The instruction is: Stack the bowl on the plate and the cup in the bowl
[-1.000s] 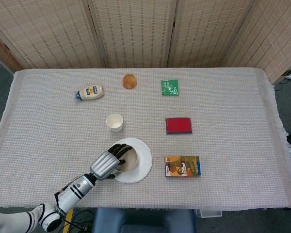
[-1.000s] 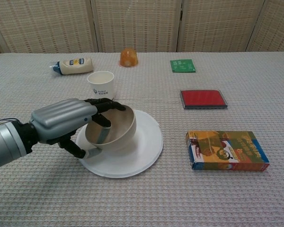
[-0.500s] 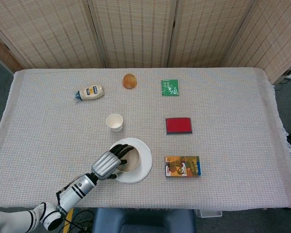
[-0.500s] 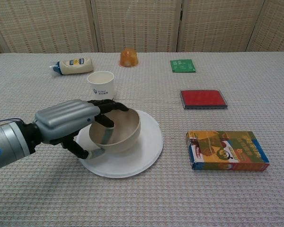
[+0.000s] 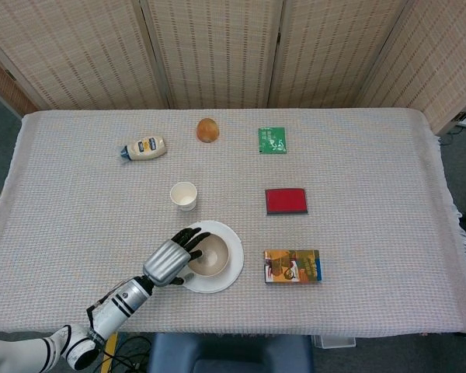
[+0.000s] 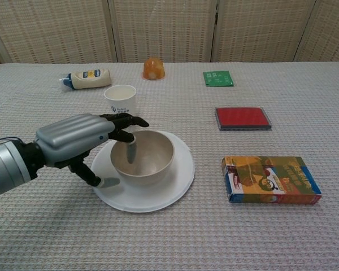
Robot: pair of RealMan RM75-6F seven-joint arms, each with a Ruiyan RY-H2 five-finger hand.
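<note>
One hand shows, the left hand (image 6: 82, 141), reaching in from the lower left; the right hand is out of both views. Its fingers (image 6: 127, 120) spread over the near-left rim of the bowl (image 6: 144, 158), one dipping inside, the thumb (image 6: 104, 182) low on the plate (image 6: 169, 189) outside the bowl wall. Whether the fingers pinch the rim or merely lie against it, the views do not settle.

Far left at the back, a mayonnaise bottle (image 5: 144, 148) lies on its side, long axis running left to right, cap to the left. Next comes the cup (image 6: 120, 100), upright, mouth up, standing on the cloth just behind the plate and apart from it. The bowl sits upright on the plate, mouth up, set at about the plate's middle. Behind, an orange round thing (image 5: 207, 130) rests near the table's far edge. Right of it lies a green packet (image 5: 272, 141), flat. Nearer, a red flat case (image 5: 286, 200) lies with its long side left to right. Nearest, right of the plate, a printed box (image 6: 271, 179) lies flat, long axis also left to right.
</note>
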